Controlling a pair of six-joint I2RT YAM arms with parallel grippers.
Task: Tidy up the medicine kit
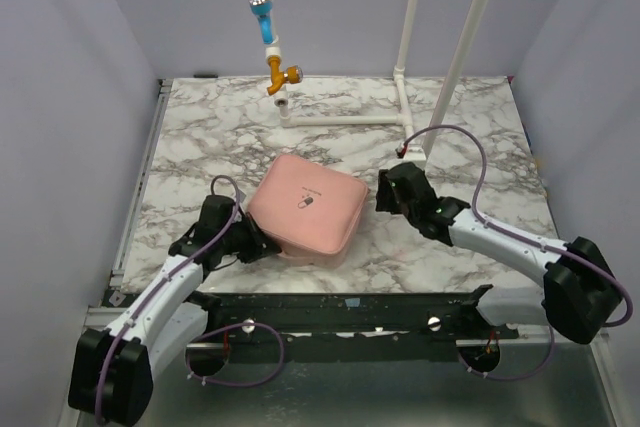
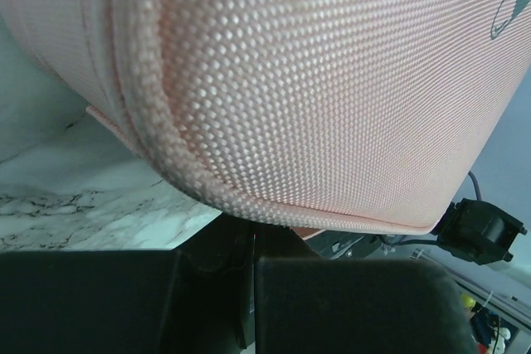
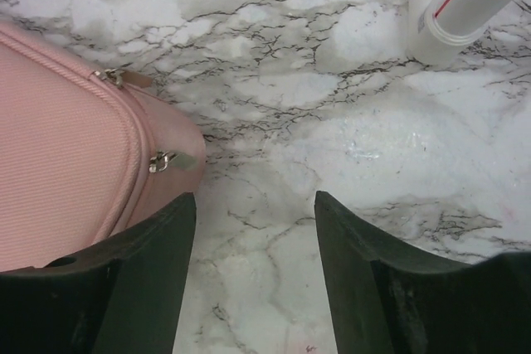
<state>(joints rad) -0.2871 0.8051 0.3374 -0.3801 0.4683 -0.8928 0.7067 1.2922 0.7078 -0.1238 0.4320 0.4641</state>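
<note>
- The medicine kit [image 1: 305,212] lies closed, lid up, in the centre of the top view on the marble table [image 1: 200,137]. Its dark pill logo faces the camera.
- The left claw [image 1: 258,244] is at the lower left corner of the kit and is fully closed. In its wrist view the pink fabric fills the frame just above the dark fingers [image 2: 332,304]. I cannot tell whether they pinch the thin rim or only press against it.
- The right claw [image 3: 255,205] stands wide apart with nothing in it; only marble shows between its jaws. It sits just beside the right corner of the kit, not touching it.
- 2 zipper pulls [image 3: 163,161] hang on that corner, at the left of the right wrist view, near each other. Whether the short stretch between them is zipped I cannot tell.
- I judge that the step in hand is the closing of the zip, and the task looks nearly done.
- If a gap remains, the next move calls for the right claw to shift left, take the nearer pull, and draw it along while the left claw steadies the kit.
</note>
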